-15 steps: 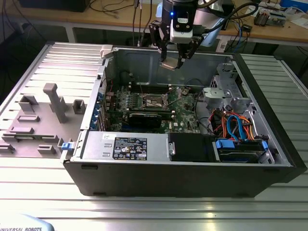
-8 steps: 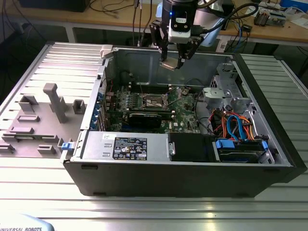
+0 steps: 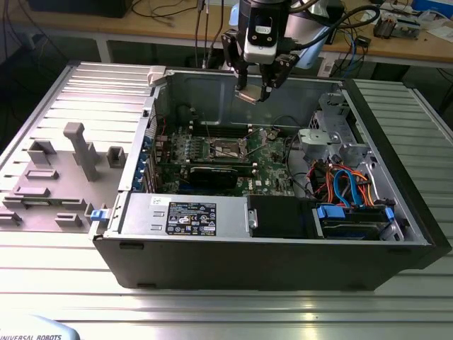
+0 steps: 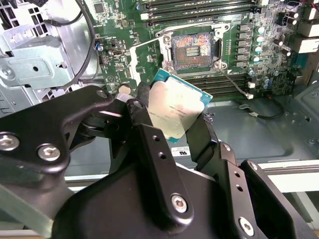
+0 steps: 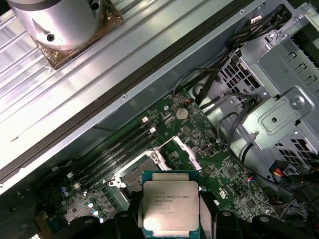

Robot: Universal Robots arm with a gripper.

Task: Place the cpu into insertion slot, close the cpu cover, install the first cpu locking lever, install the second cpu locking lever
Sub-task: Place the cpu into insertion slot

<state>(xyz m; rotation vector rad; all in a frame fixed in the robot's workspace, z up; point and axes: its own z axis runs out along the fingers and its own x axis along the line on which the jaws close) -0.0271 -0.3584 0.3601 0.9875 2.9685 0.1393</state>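
— Looking at the exterior view first, we see the gripper [image 3: 256, 88] hanging above the open computer case [image 3: 248, 262], which lies on the ribbed metal bench [image 3: 212, 312]. What do we make of its load?
— We make out the cpu [image 3: 248, 96] between the fingers, tilted, well above the green motherboard [image 3: 272, 177]. The insertion slot [image 3: 225, 149] sits on that board below it, a little toward the exterior view's left.
— In the second wrist view we get closer. The two black fingers [image 4: 149, 139] press on opposite edges of the cpu [image 4: 175, 112], so we call the gripper [image 4: 174, 115] clamped on it.
— Agreed. Beyond the chip we see the insertion slot [image 4: 193, 50], its dark centre open to view, with the long memory slots [image 4: 199, 10] beside it.
— And the first wrist view?
— There we look onto the dull metal top of the cpu [image 5: 171, 199], held at both sides by the gripper [image 5: 171, 221]. The insertion slot [image 5: 134, 172] lies on the board just beyond the chip. The cpu cover [image 5: 184, 149] stands swung open at the slot's side, so we count the chip as not yet seated
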